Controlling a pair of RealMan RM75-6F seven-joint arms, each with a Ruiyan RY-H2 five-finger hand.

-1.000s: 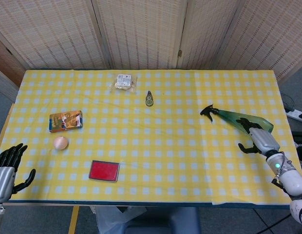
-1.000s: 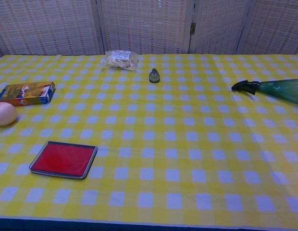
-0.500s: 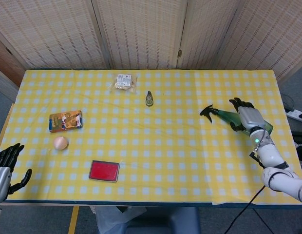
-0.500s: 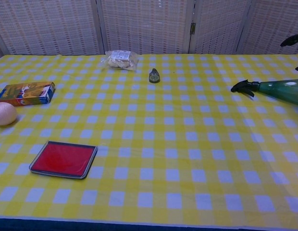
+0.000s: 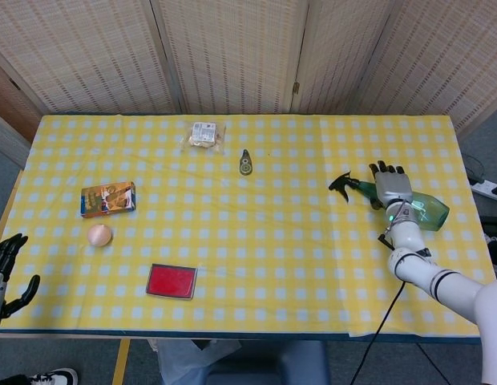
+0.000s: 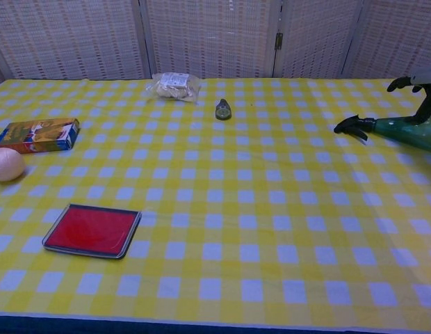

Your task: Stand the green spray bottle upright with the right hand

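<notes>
The green spray bottle [image 5: 425, 212] lies on its side at the table's right, its black trigger head [image 5: 342, 184] pointing left. In the chest view the bottle [image 6: 410, 131] shows at the right edge, partly cut off. My right hand [image 5: 390, 189] is over the bottle's neck and shoulder with its fingers stretched toward the back of the table. The chest view shows its fingers [image 6: 412, 83] spread above the bottle and one reaching down to the green body; nothing is gripped. My left hand [image 5: 6, 271] hangs open off the table's front left corner.
An orange box [image 5: 108, 199] and a pale ball [image 5: 99, 234] sit at the left, with a red flat case [image 5: 171, 281] nearer the front. A clear packet [image 5: 205, 135] and a small grey-green item [image 5: 245, 163] lie toward the back. Wicker screens stand behind the table.
My right hand came up from the front right and slid left along the bottle to its neck. The left hand barely moved at the frame's corner. The bottle stayed lying down.
</notes>
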